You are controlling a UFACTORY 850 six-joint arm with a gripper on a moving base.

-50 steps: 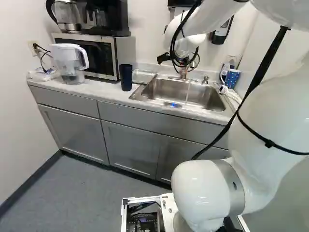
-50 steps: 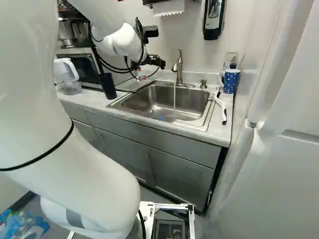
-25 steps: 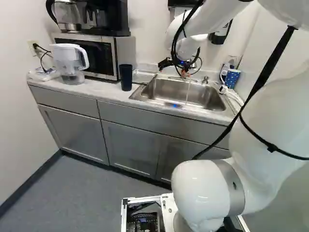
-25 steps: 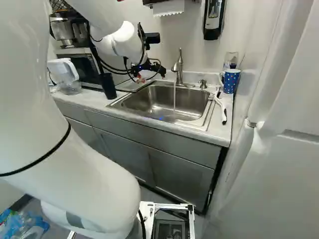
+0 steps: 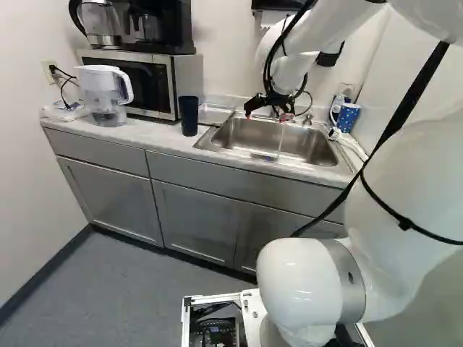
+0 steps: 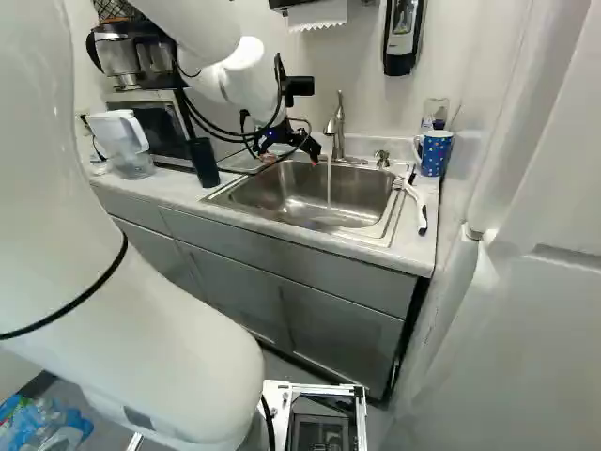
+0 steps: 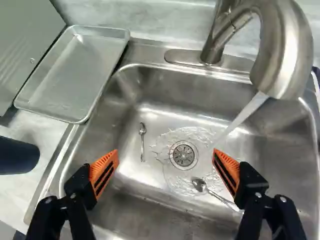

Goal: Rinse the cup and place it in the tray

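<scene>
Spreading wide, the gripper (image 5: 268, 116) hangs over two spoons (image 7: 142, 131) in one sink (image 7: 170, 107), one tray (image 7: 75, 75) and one dark cup (image 7: 17, 156) beside it

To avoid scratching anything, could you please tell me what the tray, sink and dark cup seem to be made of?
Tray: bare metal, perhaps aluminium, with a soft grey sheen. Sink: probably stainless steel, satin, showing streaky highlights. Dark cup: opaque and smooth, perhaps plastic, though coated metal is possible.
</scene>
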